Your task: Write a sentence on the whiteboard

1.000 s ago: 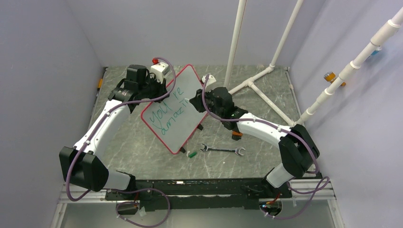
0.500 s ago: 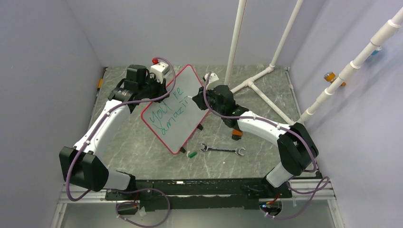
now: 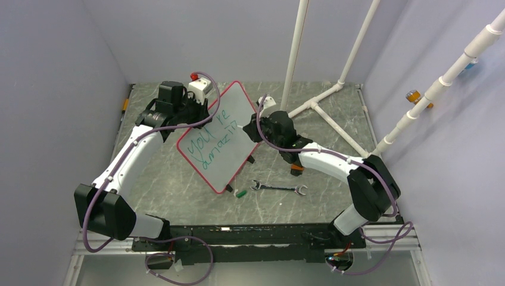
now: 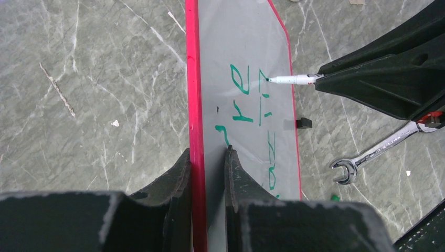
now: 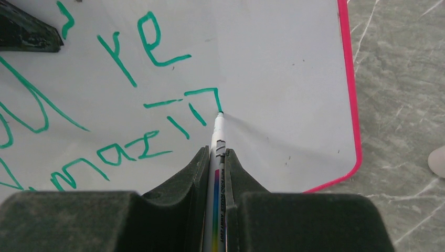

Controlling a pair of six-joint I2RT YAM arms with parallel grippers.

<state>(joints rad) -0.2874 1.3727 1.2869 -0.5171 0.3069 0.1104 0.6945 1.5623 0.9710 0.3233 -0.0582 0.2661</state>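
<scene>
Right wrist: green sentence on whiteboard reads "re", "mazi"; marker tip touching.

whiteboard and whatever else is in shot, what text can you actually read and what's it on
"you're": green marker, upper line of the sentence on the whiteboard
"amazi": green marker, the line below, followed by an unfinished letter at the tip of the marker
Marker barrel: small print beside a colour strip, too blurred to read
Wrench: no marking that can be read
</scene>
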